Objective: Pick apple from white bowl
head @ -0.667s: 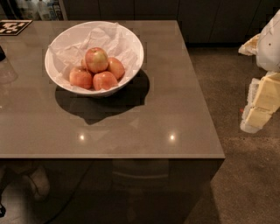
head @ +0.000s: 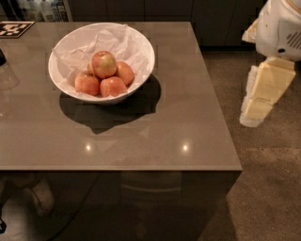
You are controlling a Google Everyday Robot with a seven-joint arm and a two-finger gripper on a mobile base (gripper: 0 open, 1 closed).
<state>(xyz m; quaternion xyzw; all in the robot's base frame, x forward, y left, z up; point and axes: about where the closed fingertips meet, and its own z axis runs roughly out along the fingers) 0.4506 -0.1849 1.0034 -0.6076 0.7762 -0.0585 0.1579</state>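
Observation:
The white bowl, lined with crumpled white paper, stands on the far left part of the grey-brown table. The apple, red-pink with a yellow-green patch, lies on top of three plainer red-orange apples in the bowl. My gripper, cream and white, hangs over the floor beyond the table's right edge, far to the right of the bowl and holding nothing that I can see.
A black-and-white marker tag lies at the table's far left corner. A dark object shows at the left edge. Dark cabinets stand behind the table. Speckled floor lies to the right.
My arm and gripper have shifted a little to the left and up, towards the table. The bowl and apples have not moved.

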